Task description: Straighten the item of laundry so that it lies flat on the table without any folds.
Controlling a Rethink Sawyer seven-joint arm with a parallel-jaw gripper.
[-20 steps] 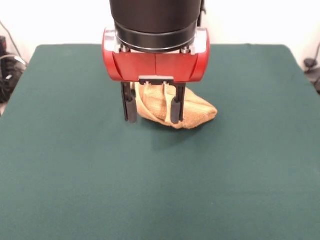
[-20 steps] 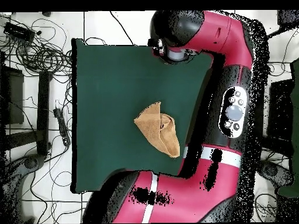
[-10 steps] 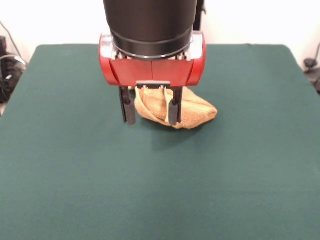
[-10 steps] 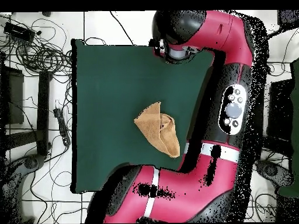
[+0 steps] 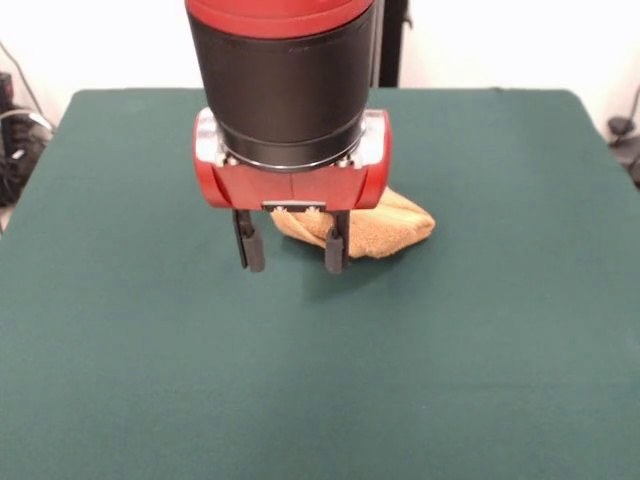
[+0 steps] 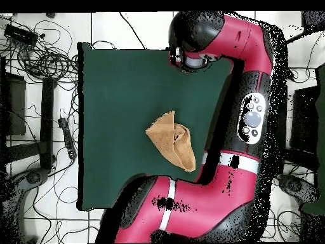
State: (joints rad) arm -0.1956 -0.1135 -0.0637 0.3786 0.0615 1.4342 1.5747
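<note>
Near the middle of the front view, the gripper (image 5: pixel 293 250) hangs with its two dark fingers (image 5: pixel 250 245) spread apart and nothing between them. Both fingertips hover high above the table (image 5: pixel 150 350). The finger at the 3 o'clock side stands in front of the towel's edge, while the other finger is over bare green surface at the towel's 9 o'clock side.

Above the fingers sits a red housing, and above that a thick black cylinder of the arm (image 5: pixel 285 90), which comes down from 12 o'clock and hides part of the towel.

The towel (image 5: pixel 385 228) lies on the table well behind and below the gripper, toward 2 o'clock from the fingertips. It is golden orange and bunched into a folded heap, not flat. In the overhead view the towel (image 6: pixel 171 140) shows as a rough folded wedge near the table's centre, with a point toward 12 o'clock and a longer tail running to 5 o'clock, and a pale hem curving across its upper layer.

From overhead the red arm (image 6: pixel 254 82) curves round the table's (image 6: pixel 114 95) 3 o'clock side. Cables (image 6: pixel 38 51) lie on the floor toward 9 o'clock.
</note>
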